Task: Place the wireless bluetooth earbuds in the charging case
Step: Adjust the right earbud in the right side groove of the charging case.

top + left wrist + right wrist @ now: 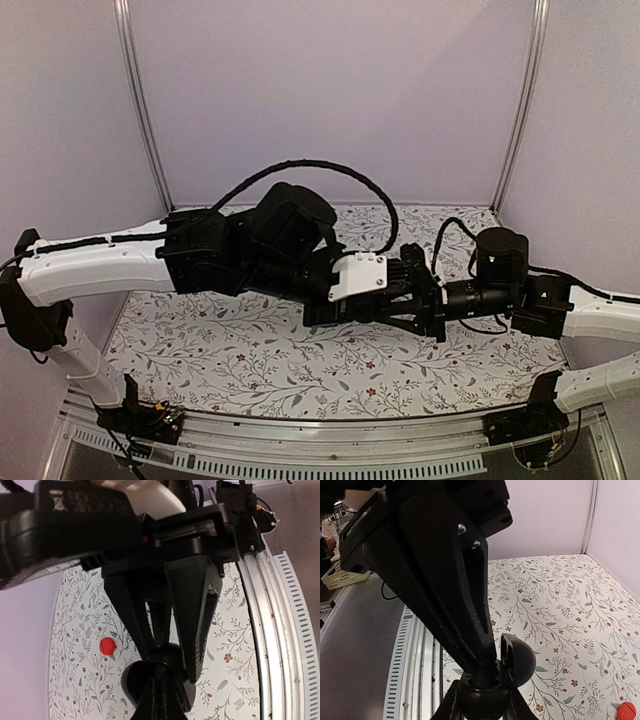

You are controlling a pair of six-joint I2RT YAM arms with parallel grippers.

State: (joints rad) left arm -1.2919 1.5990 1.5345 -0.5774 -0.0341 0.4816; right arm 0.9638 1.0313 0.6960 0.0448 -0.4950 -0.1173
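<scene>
1. Right wrist view, closest to the lens: the right claw [484,694] rises from the bottom edge, its two fingers pinching the base of the black case [521,661] from either side.
2. The case is held up off the table, over its near half, and its domed lid seems swung open and standing upright (the hollow inside is hidden).
3. Right behind it, the left claw [484,672] slants down from the upper left, its fingers pressed together and their tips at the mouth of the case.
4. The earbuds cannot be made out in any view.
5. Lower and further off lies the flower-patterned table [560,605], with a metal rail [415,645] along one edge.
6. A red disc [626,711] lies flat on the table, well apart from the case.
7. Furthest back stands a pale lilac wall [545,515], meeting a second panel at a metal corner post [591,515].
</scene>
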